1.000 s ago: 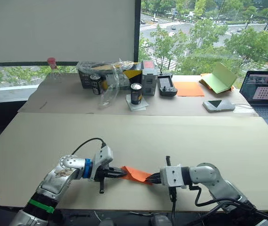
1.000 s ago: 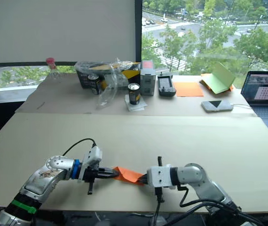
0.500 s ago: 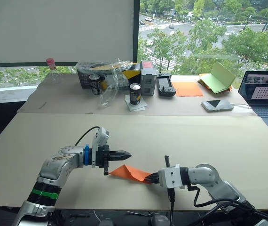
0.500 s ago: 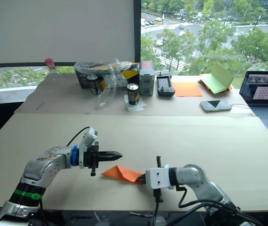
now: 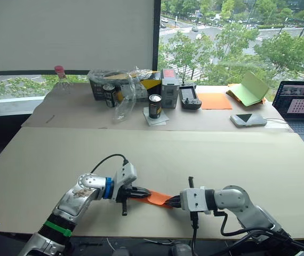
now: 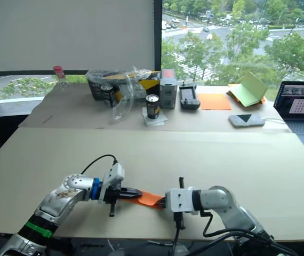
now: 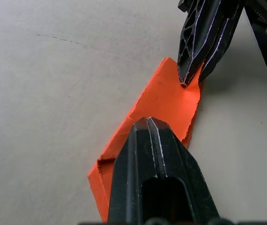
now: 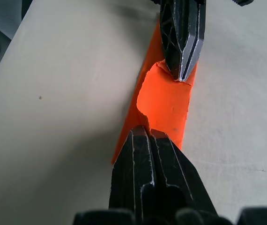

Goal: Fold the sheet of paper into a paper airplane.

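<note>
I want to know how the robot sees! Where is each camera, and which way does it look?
Head eyes: up on the head, looking forward and down at the table; both arms show.
Left wrist: on the left arm, looking along the left gripper at the orange paper.
Right wrist: on the right arm, looking along the right gripper toward the left one.
Both wrist views share the paper and the opposite gripper.

The folded paper is bright orange against the plain beige table (image 5: pixel 221 154). Both grippers' fingers (image 7: pixel 159 159) are black with thin pale lines. Farther back lie a paler orange sheet (image 5: pixel 214 101), a light green booklet (image 5: pixel 249 89), and a black can (image 5: pixel 154 106).
</note>
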Action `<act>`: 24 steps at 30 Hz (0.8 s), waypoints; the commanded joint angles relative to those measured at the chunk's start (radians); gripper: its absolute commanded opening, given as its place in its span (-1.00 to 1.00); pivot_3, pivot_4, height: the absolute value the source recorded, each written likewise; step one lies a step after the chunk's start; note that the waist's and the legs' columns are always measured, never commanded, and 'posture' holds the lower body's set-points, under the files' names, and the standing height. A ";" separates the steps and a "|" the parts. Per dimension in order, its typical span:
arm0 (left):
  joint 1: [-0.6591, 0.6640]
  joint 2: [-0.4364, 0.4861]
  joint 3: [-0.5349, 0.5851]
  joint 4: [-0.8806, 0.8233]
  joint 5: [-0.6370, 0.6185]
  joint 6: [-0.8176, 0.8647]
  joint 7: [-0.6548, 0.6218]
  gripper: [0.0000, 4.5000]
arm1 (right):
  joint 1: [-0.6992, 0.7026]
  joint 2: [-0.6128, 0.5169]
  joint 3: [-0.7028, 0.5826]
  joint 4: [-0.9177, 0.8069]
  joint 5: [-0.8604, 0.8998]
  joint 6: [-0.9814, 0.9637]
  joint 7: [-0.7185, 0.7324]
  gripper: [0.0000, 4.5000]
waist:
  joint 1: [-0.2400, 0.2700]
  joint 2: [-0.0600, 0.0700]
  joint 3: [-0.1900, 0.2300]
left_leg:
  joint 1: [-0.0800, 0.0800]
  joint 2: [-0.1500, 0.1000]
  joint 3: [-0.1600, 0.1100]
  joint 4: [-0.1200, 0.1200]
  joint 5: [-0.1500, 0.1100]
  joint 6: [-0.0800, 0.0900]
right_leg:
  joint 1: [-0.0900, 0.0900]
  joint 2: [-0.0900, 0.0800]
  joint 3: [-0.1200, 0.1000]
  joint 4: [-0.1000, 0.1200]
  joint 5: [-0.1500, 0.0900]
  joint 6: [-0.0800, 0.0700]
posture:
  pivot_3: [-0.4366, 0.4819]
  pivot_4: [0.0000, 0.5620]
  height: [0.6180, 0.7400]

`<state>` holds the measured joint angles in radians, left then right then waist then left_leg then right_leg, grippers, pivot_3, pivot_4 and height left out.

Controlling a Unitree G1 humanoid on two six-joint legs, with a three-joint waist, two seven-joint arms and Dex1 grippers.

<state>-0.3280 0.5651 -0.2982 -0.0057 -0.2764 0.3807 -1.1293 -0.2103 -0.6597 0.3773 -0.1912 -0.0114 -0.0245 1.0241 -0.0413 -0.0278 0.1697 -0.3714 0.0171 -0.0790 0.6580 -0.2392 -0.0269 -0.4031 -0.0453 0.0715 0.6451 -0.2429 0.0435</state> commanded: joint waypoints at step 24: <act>-0.005 0.029 0.001 0.073 0.044 -0.027 -0.015 -1.00 | -0.087 0.174 -0.012 -0.076 0.193 0.581 -0.163 -0.99 | -0.002 0.001 0.000 | -0.002 0.000 0.000 0.000 0.000 0.000 | -0.002 0.000 0.000 0.000 0.000 0.000 | -0.05 -0.47 0.87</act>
<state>-0.3435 0.5746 -0.2875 0.0403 -0.2759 0.3351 -1.1597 -0.2960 -0.4722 0.3778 -0.2575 0.1711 0.5625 0.8438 -0.0437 -0.0271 0.1699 -0.3734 0.0174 -0.0792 0.6580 -0.2392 -0.0269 -0.4052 -0.0451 0.0711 0.6451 -0.2429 0.0435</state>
